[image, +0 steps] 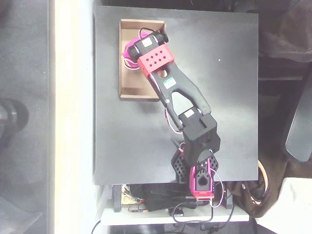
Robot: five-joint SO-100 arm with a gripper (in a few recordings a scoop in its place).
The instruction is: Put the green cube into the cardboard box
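Hanging over the box (127, 78), the gripper (130, 52) sits above the box's upper half; whether its jaws are parted or pinched I cannot tell, since the wrist covers them. The cube is not visible, perhaps hidden beneath the gripper. A good release would be low and central, clear of the walls. The arm reaches diagonally from its base below the box, wrist bent down.

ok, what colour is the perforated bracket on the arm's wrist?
Red, with a grid of small diamond-shaped holes; seen in the overhead view, above the cardboard box.
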